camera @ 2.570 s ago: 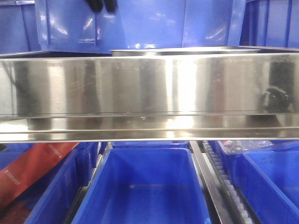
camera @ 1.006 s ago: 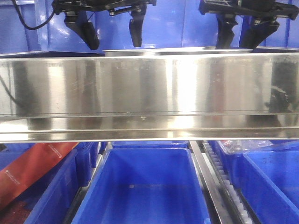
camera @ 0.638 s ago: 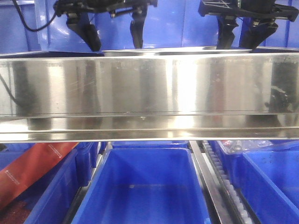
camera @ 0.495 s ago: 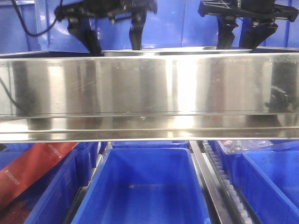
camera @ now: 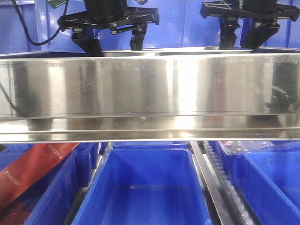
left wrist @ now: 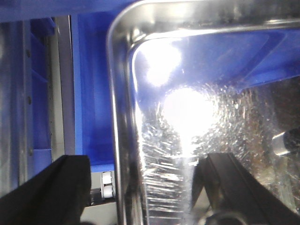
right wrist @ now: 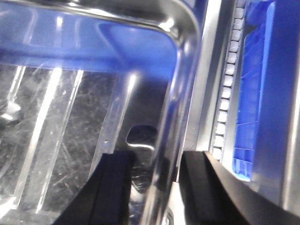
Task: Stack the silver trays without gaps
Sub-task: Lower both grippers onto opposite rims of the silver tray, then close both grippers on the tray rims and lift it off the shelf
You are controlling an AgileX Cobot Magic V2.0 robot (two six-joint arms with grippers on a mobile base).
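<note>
Left gripper (left wrist: 147, 159) spread wide astride tray (left wrist: 115, 93) rim beside a rounded corner, one finger outside, other inside over scratched tray floor. Right gripper (right wrist: 157, 157) spread less, astride rim at tray's far side, rim running up between its fingers, roller rail (right wrist: 227, 84) just beyond outer finger. Below both grippers, seen from front, broad steel beam (camera: 150, 93), bins (camera: 150, 187) beneath it.

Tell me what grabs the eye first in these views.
A long shiny steel shelf beam spans the front view, with blue plastic bins below it. Behind the beam lies a shallow shiny stainless-steel tray. The left hand and right hand are open, and in the wrist views each straddles one side rim of the tray.
</note>
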